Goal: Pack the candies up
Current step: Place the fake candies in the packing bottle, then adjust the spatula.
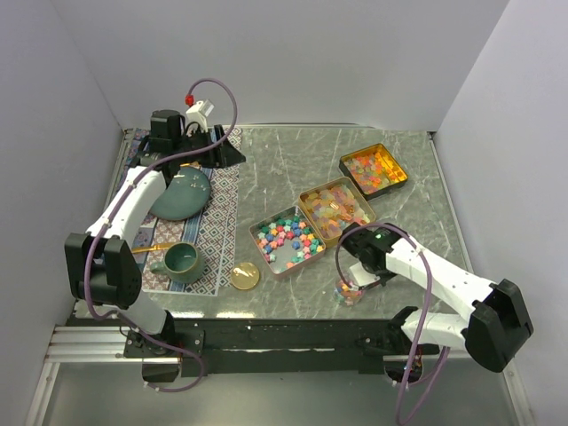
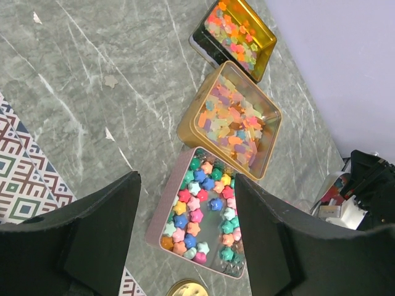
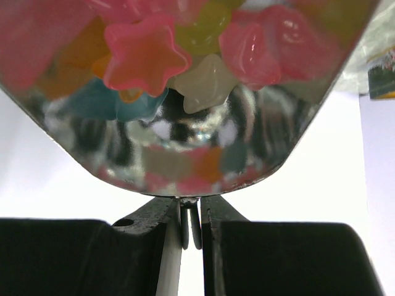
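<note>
**One loaded scoop, one thin grip**

Some candies lie heaped in a shiny scoop, well in from the near edge of the tabletop and right of its middle. Many more fill the nearest tin, the middle tin and the far tin. These three lie in a diagonal row from the tabletop's middle toward its far right corner.

The right gripper is pinched narrow on the scoop's slim handle. The left gripper hangs spread wide and empty over the far left part of the tabletop, near the patterned mat.

The main risk, as I judge it, is that the slim handle twists between the pads. The bowl would then roll and tip sweets out. A quick swing or a slight tilt could do the same, since the load rides high. What sits beneath the scoop cannot be made out.

Single candies are stubby stars with no long axis. The loaded scoop's long axis follows its handle, straight out from the fingers with the bowl away from the wrist. It seems to aim toward the right side, but the arm hides it from above.
</note>
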`<act>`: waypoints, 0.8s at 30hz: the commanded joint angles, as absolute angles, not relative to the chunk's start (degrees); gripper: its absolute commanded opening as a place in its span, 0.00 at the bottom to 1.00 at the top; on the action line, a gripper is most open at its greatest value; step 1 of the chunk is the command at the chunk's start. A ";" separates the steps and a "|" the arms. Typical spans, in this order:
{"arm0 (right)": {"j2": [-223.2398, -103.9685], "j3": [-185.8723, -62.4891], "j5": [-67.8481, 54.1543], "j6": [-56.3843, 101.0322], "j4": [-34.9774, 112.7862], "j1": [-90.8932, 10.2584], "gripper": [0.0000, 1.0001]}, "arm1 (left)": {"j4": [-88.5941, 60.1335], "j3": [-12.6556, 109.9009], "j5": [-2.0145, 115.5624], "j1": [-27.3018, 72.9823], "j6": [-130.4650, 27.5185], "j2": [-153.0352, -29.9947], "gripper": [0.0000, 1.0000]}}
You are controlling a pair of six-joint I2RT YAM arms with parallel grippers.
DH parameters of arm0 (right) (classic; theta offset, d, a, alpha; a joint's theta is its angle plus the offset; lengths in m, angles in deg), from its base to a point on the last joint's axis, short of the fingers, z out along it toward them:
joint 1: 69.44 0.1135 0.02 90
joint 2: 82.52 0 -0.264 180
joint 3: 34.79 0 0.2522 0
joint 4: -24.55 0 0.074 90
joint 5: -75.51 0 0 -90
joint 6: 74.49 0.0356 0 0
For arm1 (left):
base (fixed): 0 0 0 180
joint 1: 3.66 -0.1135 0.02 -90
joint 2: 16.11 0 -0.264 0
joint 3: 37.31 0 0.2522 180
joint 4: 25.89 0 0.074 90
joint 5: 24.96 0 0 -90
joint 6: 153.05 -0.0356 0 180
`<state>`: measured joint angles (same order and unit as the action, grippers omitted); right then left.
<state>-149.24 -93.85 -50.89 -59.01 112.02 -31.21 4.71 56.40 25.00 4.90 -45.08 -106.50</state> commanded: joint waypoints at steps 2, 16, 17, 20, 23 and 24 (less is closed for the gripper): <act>-150.64 -98.82 -55.18 -55.86 118.11 -28.41 0.00 | 0.97 55.91 23.29 4.69 -42.84 -103.91 0.68; -151.51 -97.32 -60.19 -53.57 121.01 -23.83 0.00 | -1.14 56.43 21.88 4.78 -38.62 -104.62 0.68; -151.78 -97.50 -60.02 -53.40 121.01 -23.66 0.00 | -1.49 56.26 21.79 4.78 -38.27 -104.61 0.68; -151.96 -97.68 -60.54 -53.57 120.93 -23.30 0.00 | -2.11 55.65 21.53 4.78 -37.65 -104.53 0.68; -151.52 -97.77 -60.54 -54.62 120.93 -23.13 0.00 | -2.81 54.86 21.27 4.78 -36.60 -104.26 0.68; -151.26 -97.68 -60.54 -54.80 120.93 -23.13 0.00 | -3.42 54.50 21.18 4.87 -36.34 -104.09 0.68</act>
<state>-152.04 -97.23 -58.08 -54.40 114.05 -23.66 0.43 55.41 22.77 4.90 -38.13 -106.32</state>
